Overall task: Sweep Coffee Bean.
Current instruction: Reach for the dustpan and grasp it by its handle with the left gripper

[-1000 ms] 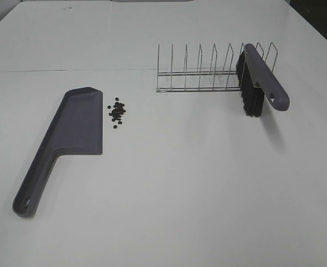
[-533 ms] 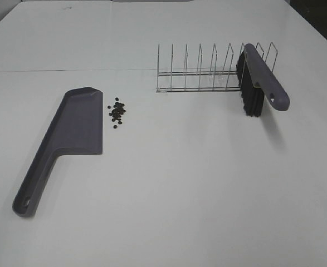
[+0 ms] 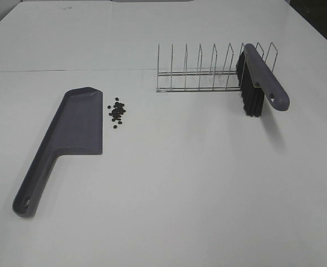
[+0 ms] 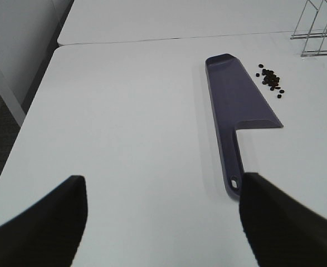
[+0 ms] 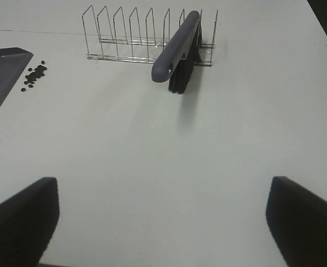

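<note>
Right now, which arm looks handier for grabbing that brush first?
The right. The brush leans over on the robot's right side, roughly straight ahead of the right gripper, whose jaws stand open. The left gripper, also open, faces the dustpan and the coffee beans instead.

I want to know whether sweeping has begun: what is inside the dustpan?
Nothing shows inside the dustpan; its grey floor is bare. The beans lie on the table beside its long edge, apart from it. The table under the dustpan is covered.

bright even overhead light, soft shadows, slightly grainy, sharp.
</note>
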`<state>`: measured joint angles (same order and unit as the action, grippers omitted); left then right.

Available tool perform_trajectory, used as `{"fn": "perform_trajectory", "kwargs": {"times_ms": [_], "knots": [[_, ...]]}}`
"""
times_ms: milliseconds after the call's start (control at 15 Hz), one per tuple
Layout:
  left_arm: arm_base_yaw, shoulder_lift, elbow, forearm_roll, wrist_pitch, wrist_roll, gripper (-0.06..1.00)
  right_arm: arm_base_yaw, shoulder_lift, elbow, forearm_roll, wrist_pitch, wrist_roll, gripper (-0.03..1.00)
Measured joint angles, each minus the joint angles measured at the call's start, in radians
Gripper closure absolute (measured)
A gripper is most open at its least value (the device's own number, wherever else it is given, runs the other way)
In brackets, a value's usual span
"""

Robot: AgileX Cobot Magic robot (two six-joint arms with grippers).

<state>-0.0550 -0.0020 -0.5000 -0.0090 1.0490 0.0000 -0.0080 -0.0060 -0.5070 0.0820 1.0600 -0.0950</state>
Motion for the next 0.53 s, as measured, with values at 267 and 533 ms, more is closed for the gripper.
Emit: {"fn": "perform_trajectory", "kwargs": {"times_ms": [267,533], "knots": [[0.0,0.0,0.0,0.0,0.0,0.0,0.25,0.0,0.0,0.0,0.0,0.0,0.0,0.1],[0.0,0.0,0.0,0.0,0.0,0.0,0.25,0.0,0.0,0.0,0.0,0.0,0.0,0.1]]}}
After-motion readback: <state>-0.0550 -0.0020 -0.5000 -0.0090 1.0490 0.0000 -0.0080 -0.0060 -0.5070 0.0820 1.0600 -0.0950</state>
